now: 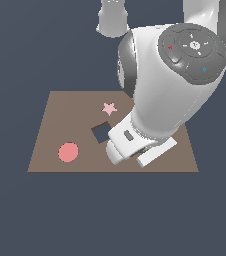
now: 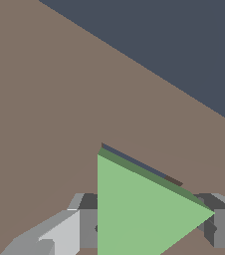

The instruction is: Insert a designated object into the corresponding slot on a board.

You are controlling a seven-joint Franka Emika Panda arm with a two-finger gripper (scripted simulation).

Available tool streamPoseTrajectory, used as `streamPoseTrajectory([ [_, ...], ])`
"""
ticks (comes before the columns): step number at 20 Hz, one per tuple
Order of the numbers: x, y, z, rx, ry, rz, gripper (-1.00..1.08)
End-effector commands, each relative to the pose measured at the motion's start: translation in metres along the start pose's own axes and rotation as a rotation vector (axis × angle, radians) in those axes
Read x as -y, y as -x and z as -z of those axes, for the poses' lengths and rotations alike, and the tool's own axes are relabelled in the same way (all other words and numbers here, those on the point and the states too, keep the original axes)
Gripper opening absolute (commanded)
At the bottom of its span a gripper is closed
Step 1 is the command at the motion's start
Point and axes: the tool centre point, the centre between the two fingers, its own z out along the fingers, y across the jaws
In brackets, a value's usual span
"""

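Note:
In the wrist view the green triangular block (image 2: 144,209) lies flat between my gripper's (image 2: 152,225) two fingers, which touch its straight side and its tip. Along the block's slanted edge a thin dark blue sliver of the triangular slot (image 2: 134,163) shows; the block covers the rest. The brown board (image 2: 45,99) lies all around. In the exterior view my arm's hand (image 1: 130,142) sits low over the board (image 1: 60,115) towards the exterior view's right and hides the fingers, the block and the slot.
On the board are a pink star (image 1: 109,108), a dark diamond-turned square cut-out (image 1: 101,132) and a pink-red disc (image 1: 68,152). Dark blue ground (image 1: 15,210) surrounds the board. The arm's bulk (image 1: 175,75) rises over the board's right part.

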Motion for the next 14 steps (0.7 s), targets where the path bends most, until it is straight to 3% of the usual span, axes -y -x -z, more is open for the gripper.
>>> streamPoseTrajectory([
  [1, -0.0002, -0.0002, -0.0048, 0.0, 0.0, 0.0, -1.0],
  [4, 0.0, -0.0007, -0.0084, 0.0, 0.0, 0.001, -1.0],
  [5, 0.0, -0.0007, -0.0084, 0.0, 0.0, 0.001, 1.0],
  [14, 0.0, -0.0007, -0.0084, 0.0, 0.0, 0.001, 1.0],
])
